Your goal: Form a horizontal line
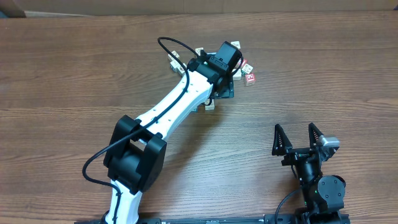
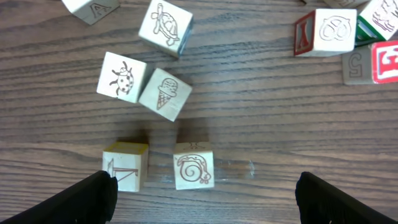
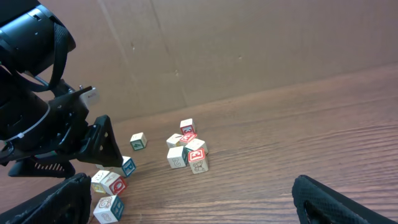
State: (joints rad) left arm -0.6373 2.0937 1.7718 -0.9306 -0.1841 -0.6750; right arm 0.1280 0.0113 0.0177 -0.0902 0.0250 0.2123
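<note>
Table [image 1: 74, 68]: brown wood-grain top, matt, with the grain running left to right across the whole overhead view

Cardboard wall [image 3: 249, 50]: plain brown sheet, lightly creased, standing behind the table's far edge in the right wrist view

Left arm [image 1: 174, 102]: white links and black joints, with a black cable [image 1: 163, 42] looped above it; reaches from the bottom left to the upper centre of the overhead view

Left gripper [image 2: 205, 180]: black fingers in the two lower corners of the left wrist view, spread wide, holding nothing, hanging over the cubes

Horizontal line [image 2: 127, 169]: two cubes only, low in the left wrist view: a yellow-topped cube [image 2: 124, 152] and a snail cube [image 2: 193, 165], level with each other, a gap between them

Loose cubes: turtle cube [image 2: 165, 25] at top centre; ladybird cube [image 2: 121, 76] and ice-cream cube [image 2: 165, 93] touching at a corner, both tilted; red-printed cubes [image 2: 385, 59] crowded at the upper right

Right gripper [image 1: 297, 134]: lower right of the overhead view, well apart from the cubes, fingers splayed in a V, nothing between them
</note>
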